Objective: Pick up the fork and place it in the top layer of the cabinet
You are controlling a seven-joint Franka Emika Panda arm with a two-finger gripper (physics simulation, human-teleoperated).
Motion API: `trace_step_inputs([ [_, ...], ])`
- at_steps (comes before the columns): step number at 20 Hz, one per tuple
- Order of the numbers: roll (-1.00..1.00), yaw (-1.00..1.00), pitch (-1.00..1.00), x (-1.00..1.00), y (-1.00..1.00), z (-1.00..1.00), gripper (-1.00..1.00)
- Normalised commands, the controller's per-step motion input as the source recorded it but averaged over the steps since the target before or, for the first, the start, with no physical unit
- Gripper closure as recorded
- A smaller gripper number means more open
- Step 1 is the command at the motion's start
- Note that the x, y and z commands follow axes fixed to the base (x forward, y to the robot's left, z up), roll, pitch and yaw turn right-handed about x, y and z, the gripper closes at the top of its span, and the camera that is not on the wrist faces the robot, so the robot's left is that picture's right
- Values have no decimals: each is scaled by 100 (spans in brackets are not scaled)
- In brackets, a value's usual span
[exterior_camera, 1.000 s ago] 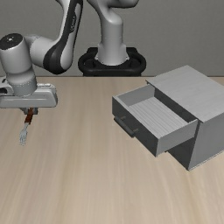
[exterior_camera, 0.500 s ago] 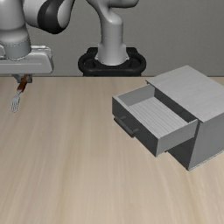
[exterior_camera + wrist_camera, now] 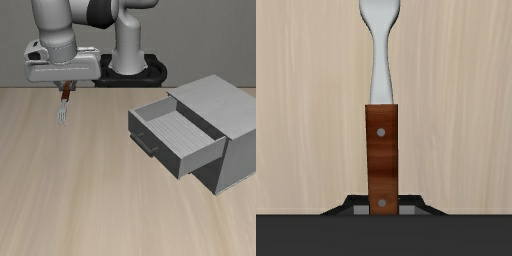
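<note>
1. The grey end effector (image 3: 66, 90) grips the wooden-handled metal fork (image 3: 64, 108) by its handle, tines hanging above the light wooden counter (image 3: 80, 190).
2. It has swung toward the open top drawer (image 3: 178, 132) of the grey cabinet (image 3: 222, 110), but the fork is well apart from it.

Nothing to read at this moment: no text, label, brand, number or sign is legible in either view.
</note>
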Motion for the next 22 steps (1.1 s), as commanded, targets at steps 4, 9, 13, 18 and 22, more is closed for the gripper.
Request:
trace_step_inputs([
  [4, 0, 0, 0, 0, 100, 0, 100],
  [9, 0, 0, 0, 0, 100, 0, 100],
  [13, 0, 0, 0, 0, 100, 0, 100],
  [18, 0, 0, 0, 0, 100, 0, 100],
  [22, 0, 0, 0, 100, 0, 0, 100],
])
